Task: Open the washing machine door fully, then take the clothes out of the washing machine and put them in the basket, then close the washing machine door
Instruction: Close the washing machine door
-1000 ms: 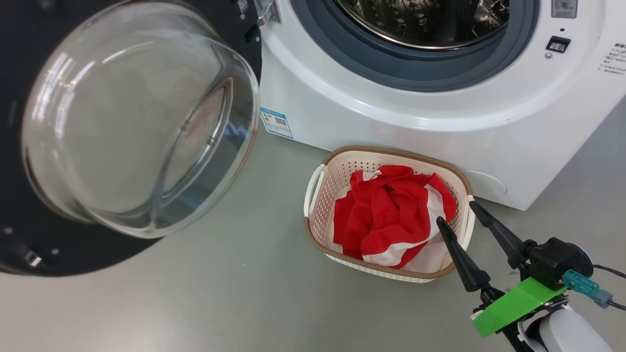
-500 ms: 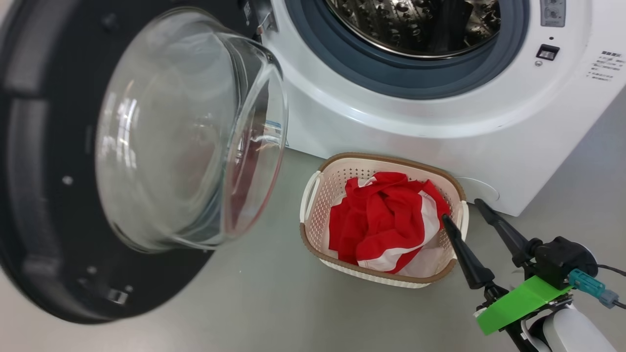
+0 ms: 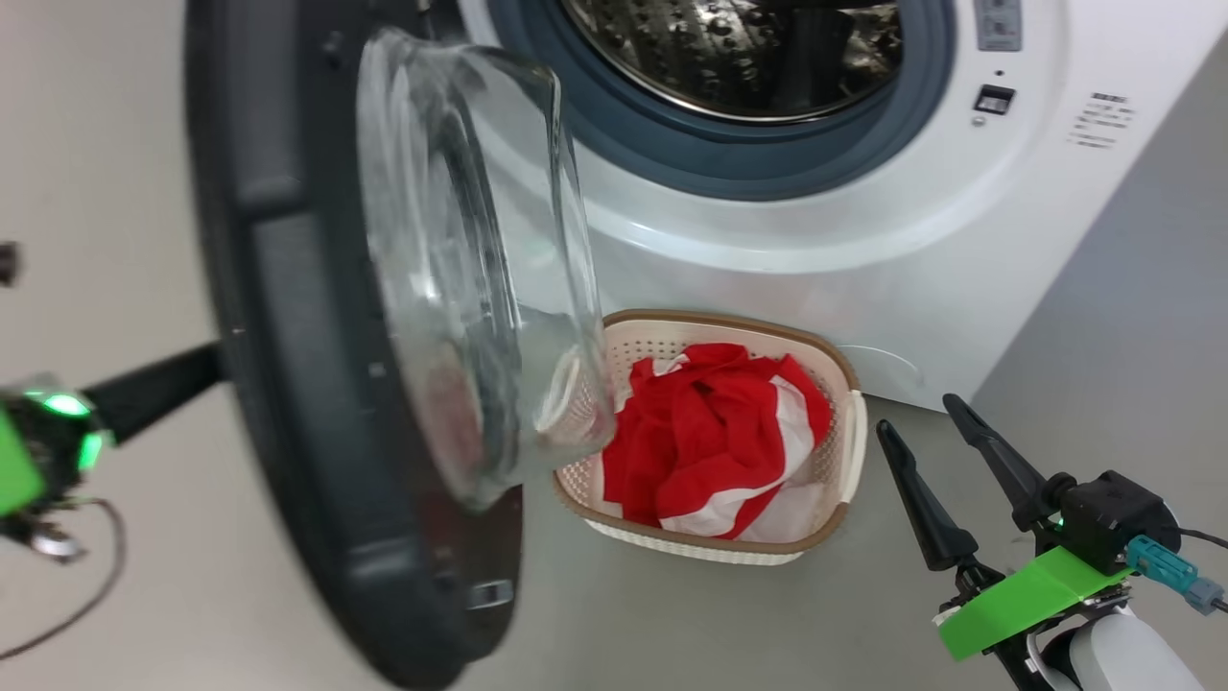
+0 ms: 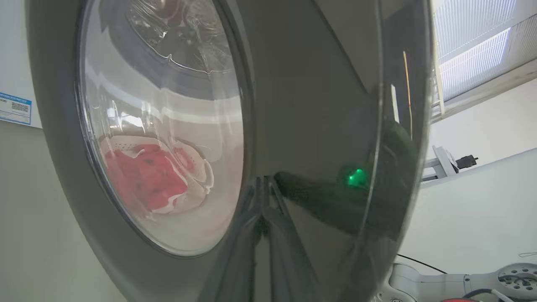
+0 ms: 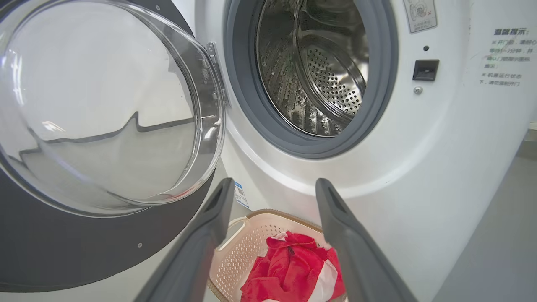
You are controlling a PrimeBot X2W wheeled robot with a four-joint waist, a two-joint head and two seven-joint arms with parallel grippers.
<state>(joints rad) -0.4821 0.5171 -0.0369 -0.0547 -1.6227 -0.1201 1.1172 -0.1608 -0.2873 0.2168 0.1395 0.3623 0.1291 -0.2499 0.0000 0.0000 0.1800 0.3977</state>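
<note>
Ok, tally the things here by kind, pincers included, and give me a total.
Washing machine: 1
Door: 1
Basket: 1
Heap of red clothes: 1
Pincers: 2, left pincer and right pincer
Total: 6

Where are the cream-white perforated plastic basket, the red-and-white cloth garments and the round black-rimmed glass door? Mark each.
Cream-white basket (image 3: 739, 321): head view, brown far rim.
Red-and-white clothes (image 3: 705, 432): head view, red fold mid-heap.
Black-rimmed door (image 3: 278, 317): head view, black rim left of the glass.

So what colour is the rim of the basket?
Brown; the basket shows best in the head view.
</note>
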